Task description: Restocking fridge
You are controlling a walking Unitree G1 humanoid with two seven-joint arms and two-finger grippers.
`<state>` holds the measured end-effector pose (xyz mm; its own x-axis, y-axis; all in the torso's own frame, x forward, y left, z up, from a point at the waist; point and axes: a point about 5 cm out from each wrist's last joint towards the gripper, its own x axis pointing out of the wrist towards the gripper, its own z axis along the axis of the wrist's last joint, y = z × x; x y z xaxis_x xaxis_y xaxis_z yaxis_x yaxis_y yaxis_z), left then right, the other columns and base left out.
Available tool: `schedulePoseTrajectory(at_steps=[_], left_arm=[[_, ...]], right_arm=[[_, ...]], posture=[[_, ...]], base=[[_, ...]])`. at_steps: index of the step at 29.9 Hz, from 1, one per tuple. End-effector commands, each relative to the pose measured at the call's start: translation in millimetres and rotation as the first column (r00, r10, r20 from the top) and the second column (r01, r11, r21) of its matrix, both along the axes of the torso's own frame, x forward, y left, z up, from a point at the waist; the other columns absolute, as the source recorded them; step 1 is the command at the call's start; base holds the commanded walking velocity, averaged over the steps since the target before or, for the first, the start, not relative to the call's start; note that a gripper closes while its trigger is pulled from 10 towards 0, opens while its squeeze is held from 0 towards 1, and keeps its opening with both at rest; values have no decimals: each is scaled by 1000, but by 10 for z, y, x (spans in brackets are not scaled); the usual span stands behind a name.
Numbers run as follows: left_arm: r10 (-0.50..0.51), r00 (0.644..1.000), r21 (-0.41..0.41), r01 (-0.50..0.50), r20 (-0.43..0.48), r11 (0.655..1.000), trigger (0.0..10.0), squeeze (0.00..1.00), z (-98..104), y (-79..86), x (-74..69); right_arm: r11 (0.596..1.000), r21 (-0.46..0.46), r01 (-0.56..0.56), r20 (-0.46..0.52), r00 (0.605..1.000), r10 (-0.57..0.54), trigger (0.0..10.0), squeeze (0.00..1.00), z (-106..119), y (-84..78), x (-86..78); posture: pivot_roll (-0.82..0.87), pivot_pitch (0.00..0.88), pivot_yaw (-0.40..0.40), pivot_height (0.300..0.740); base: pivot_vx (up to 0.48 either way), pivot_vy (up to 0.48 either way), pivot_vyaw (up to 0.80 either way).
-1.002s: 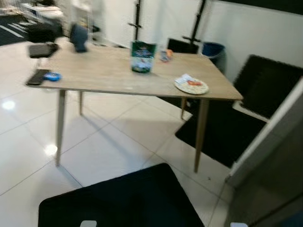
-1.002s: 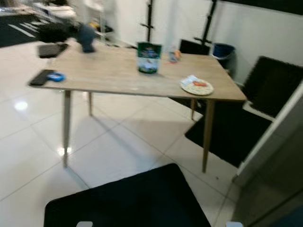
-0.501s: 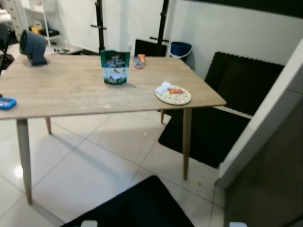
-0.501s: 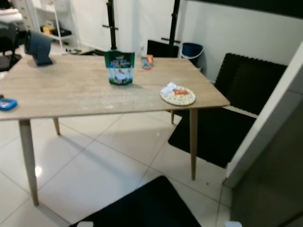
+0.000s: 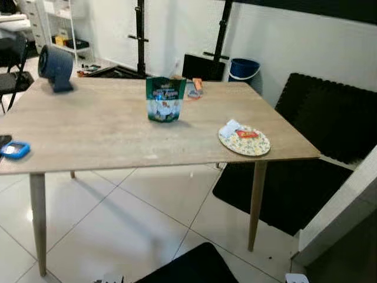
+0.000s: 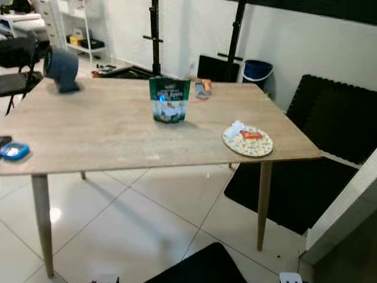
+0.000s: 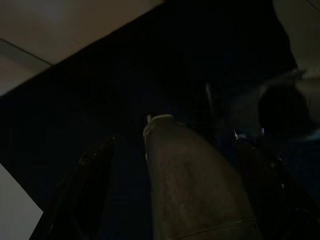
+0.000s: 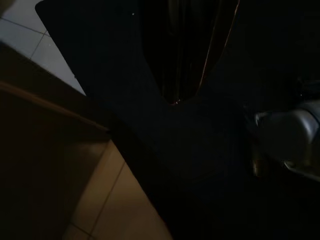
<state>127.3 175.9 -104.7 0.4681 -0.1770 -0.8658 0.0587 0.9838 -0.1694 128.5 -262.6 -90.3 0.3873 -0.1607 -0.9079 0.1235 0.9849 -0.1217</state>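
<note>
- Landmark: a light wooden table [image 5: 106, 130] on slim tapered legs stands on a white tiled floor [image 5: 123, 218].
- Task item: a green stand-up pouch [image 5: 165, 99] sits upright on the table, near the middle of the top and toward its far edge.
- Just behind the pouch, at the table's far edge, lies a small orange-and-grey item [image 5: 195, 88]; its type cannot be told.
- A patterned plate [image 5: 244, 141] rests near the table's front right corner, with a red packet [image 5: 247, 134] and a white wrapper [image 5: 232, 126] on it.
- A dark blue fan [image 5: 56, 67] stands at the table's far left corner.
- A blue device [image 5: 15, 150] lies at the table's front left edge.
- Black floor mats [image 5: 306, 177] lie right of the table; a blue bucket [image 5: 243, 69] stands beyond its far right corner, by the wall.
- Left gripper [image 7: 150, 165]: hangs over a dark mat in a dim wrist view; whether its fingers are spread or pressed together cannot be told.
- Right gripper: its wrist view is very dark, showing a black mat [image 8: 165, 125] and pale tiles; the finger state cannot be told.
</note>
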Motion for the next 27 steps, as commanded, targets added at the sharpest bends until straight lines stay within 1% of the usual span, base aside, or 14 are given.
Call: schedulePoseTrajectory(at_steps=[1, 16, 19, 21, 23, 26, 27], left_arm=[[-9, 1000, -10, 8, -24, 1000, 10000, 0, -22, -45, -51], [-11, 1000, -6, 11, -24, 1000, 10000, 0, -24, -42, -57], [8, 1000, 4, -8, -24, 1000, 10000, 0, -25, -29, -57], [15, 1000, 14, -14, -25, 1000, 10000, 0, -26, -19, -60], [24, 999, 2, -24, -22, 1000, 10000, 0, -24, -18, -60], [0, 1000, 0, 0, -26, 1000, 10000, 0, -24, -15, -63], [-8, 1000, -1, 8, -29, 1000, 10000, 0, -25, -15, -67]], right_arm=[[1000, -10, 8, 13, 1000, -8, 10000, 0, 27, -42, 38], [1000, 1, 5, 16, 1000, -5, 10000, 0, 20, -22, 35], [1000, 2, 5, 16, 1000, -5, 10000, 0, 20, -23, 35], [1000, 2, 5, 16, 1000, -5, 10000, 0, 21, -24, 36], [1000, 2, 4, 16, 1000, -4, 10000, 0, 22, -25, 37], [1000, 1, 3, 18, 1000, -3, 10000, 0, 24, -29, 41], [1000, 1, 2, 18, 1000, -2, 10000, 0, 25, -31, 42]], posture=[[-73, 0, -65, 740], [-72, 0, -64, 740], [-71, 0, -65, 740], [-71, 0, -65, 740], [-71, 0, -65, 740], [-71, 0, -65, 740], [-71, 0, -65, 740]], base=[[394, 0, 0], [393, 0, 0], [259, 0, 0], [0, 0, 0], [0, 0, 0], [0, 0, 0], [0, -431, 0]])
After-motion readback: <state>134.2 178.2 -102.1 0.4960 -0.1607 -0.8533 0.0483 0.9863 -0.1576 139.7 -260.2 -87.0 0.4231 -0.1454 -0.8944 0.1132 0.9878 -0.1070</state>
